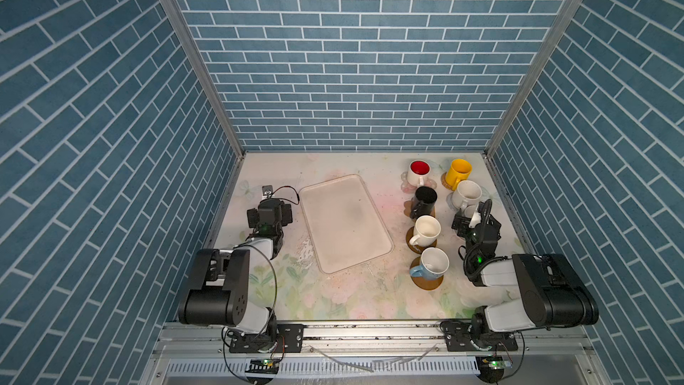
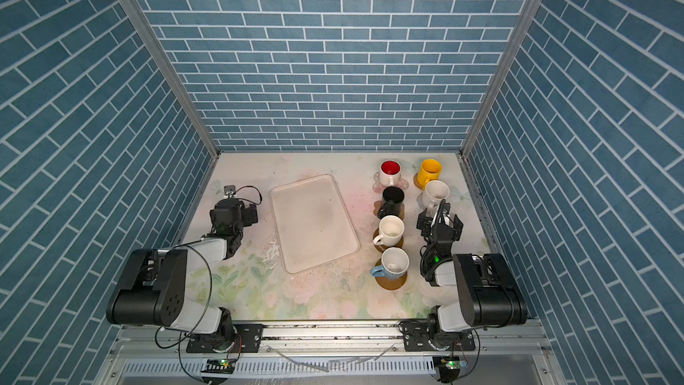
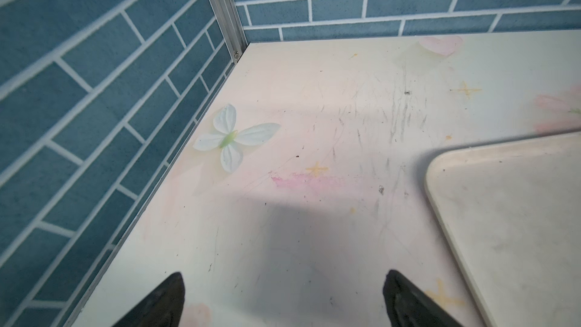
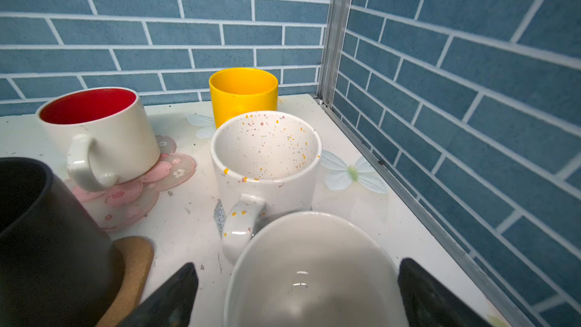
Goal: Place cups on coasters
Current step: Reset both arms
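Straddling the pale cup (image 4: 311,278) with the right pincer (image 4: 297,264) spread wide, gripping nothing, just beside the handle of the speckled cup (image 4: 265,158). Risking a clip on that handle when pulling away, shoving it askew. Idling the left pincer (image 3: 283,273), apart, over bare surface (image 3: 314,121).

Left arm (image 1: 216,285) and right arm (image 1: 551,290): black housings, white links; looping black cables.

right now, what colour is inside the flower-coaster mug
Red; the mug shows clearest in the right wrist view.
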Tool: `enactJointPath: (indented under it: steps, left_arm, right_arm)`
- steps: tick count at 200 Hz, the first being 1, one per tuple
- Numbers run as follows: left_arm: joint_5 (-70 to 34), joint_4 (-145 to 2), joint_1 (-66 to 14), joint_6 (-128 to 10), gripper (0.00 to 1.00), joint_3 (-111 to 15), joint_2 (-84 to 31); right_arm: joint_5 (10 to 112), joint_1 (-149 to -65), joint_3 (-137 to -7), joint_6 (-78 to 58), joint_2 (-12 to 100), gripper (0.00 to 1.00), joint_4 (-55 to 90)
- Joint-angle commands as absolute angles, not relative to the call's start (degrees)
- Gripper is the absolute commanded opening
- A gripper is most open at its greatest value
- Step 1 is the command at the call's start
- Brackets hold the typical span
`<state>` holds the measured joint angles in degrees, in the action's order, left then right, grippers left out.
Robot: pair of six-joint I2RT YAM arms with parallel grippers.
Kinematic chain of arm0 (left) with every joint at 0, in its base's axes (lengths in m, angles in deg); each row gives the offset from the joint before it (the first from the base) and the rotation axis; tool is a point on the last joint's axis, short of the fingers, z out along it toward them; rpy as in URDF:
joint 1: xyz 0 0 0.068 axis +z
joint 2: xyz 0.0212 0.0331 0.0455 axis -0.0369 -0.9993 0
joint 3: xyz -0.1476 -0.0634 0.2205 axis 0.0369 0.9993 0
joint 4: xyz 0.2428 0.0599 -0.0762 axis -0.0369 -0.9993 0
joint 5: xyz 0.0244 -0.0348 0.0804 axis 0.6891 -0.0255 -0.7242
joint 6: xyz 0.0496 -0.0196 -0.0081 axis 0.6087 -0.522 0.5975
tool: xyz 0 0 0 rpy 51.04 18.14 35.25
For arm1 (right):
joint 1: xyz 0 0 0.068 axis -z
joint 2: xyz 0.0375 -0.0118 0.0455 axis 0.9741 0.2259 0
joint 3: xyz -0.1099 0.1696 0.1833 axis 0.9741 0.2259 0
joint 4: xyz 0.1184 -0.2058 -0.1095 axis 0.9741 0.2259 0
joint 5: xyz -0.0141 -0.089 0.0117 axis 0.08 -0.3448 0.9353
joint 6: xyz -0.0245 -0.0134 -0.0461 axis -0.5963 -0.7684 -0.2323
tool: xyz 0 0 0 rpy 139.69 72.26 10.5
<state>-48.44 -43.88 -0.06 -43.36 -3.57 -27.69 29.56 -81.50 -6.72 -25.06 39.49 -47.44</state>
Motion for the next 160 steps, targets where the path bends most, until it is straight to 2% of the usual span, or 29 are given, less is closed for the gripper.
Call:
enactJointPath:
  steps: [1, 31, 71, 102, 123, 160]
  left_arm:
    - [-50.05, -36.64, -0.19, -43.66, 0.99, -0.59, -26.5]
    - [-49.29, -28.81, -0.43, -42.76, 0.99, 3.66, -26.39]
    - [-47.54, -22.65, -0.43, -42.07, 0.99, 7.26, -25.98]
    - [-38.37, -16.69, -0.98, -37.38, 0.99, 7.59, -30.92]
    - [-40.67, -19.23, -1.22, -38.14, 0.99, 6.47, -30.74]
    - [-36.54, -25.58, -1.07, -37.05, 0.99, 3.23, -30.7]
  right_arm:
    - [29.83, -81.29, -5.64, -27.21, 39.97, 0.99, -51.72]
    - [29.87, -81.4, -5.59, -27.18, 39.83, 0.99, -51.65]
    - [30.53, -81.38, -3.16, -27.63, 41.88, 0.99, -58.62]
    - [30.61, -81.38, -3.21, -27.63, 41.68, 0.99, -58.33]
    - [30.7, -81.36, -2.93, -27.63, 41.99, 0.99, -59.1]
    - [30.83, -81.35, -4.0, -27.71, 41.34, 0.99, -56.22]
